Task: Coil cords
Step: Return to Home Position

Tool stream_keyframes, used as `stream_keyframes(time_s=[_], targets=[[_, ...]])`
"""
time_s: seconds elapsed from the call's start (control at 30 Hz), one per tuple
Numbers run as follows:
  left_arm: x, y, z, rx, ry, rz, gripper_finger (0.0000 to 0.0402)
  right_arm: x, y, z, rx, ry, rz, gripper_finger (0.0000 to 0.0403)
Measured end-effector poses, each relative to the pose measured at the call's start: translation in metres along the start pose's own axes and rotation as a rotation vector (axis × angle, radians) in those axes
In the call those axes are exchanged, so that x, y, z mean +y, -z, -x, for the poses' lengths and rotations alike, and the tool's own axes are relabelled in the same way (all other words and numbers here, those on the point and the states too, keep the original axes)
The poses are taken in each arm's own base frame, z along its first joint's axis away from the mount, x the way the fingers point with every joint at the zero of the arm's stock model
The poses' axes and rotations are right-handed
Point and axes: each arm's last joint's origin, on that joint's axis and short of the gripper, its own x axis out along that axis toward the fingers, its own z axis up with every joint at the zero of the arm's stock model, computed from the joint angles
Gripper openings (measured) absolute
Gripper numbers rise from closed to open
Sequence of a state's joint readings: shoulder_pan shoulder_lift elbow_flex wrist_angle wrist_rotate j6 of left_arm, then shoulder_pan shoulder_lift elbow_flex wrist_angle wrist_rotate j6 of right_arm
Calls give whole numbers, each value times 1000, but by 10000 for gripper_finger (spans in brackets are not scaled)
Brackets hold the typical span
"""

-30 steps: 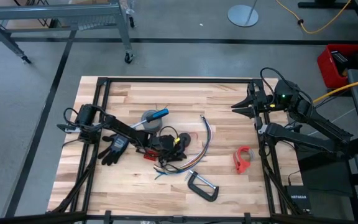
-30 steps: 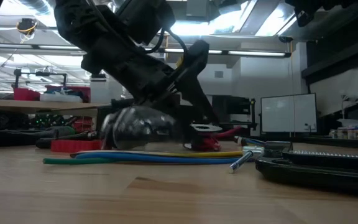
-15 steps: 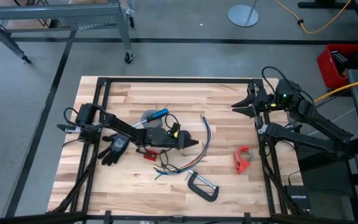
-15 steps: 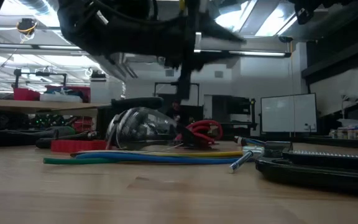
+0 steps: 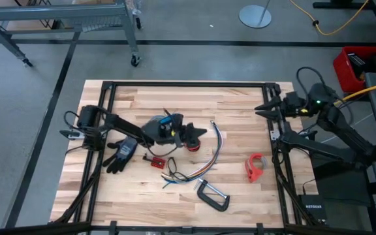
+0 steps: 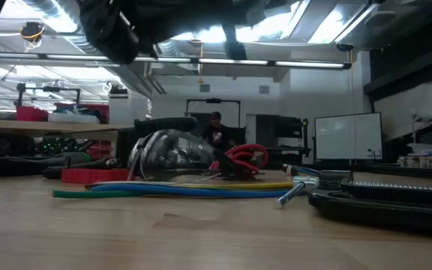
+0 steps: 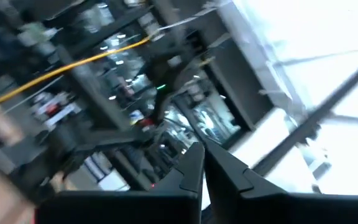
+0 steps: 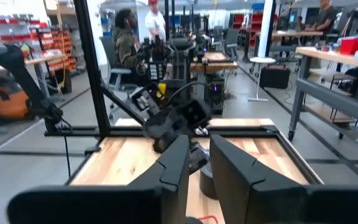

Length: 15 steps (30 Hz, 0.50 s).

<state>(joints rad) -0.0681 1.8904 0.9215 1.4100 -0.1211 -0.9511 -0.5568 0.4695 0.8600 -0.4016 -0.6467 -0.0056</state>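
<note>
While left gripper (image 5: 201,133) hovers over red cord coil (image 6: 243,156), jaws pinched empty, we risk snagging it; right gripper (image 5: 261,108) moving, jaws narrow.

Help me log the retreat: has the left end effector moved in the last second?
Yes. The left end effector lifted and shifted away from the C-clamp, toward the table's far edge.

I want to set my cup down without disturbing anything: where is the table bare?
Bare wood runs between the left gripper and the table edge nearest the metal cart. Also free: the patch between the black glove and the near table edge, and the one between the curved wire and the right gripper. The middle is crowded with cords.
</note>
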Motion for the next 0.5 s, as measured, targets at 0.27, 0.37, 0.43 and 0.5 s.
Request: stream_keyframes(time_s=[0.27, 0.37, 0.43, 0.5], targets=[[-54, -62, -3, 59, 150, -276, 1, 23, -7, 31, -75, -1, -1, 69], [-77, -80, 4, 121, 81, -422, 2, 32, -3, 43, -84, 7, -13, 69], [-92, -90, 13, 169, 32, -516, 2, 37, 0, 50, -82, 23, -21, 69], [-107, -99, 23, 199, -14, -605, 1, 42, 3, 57, -85, 44, -22, 69]])
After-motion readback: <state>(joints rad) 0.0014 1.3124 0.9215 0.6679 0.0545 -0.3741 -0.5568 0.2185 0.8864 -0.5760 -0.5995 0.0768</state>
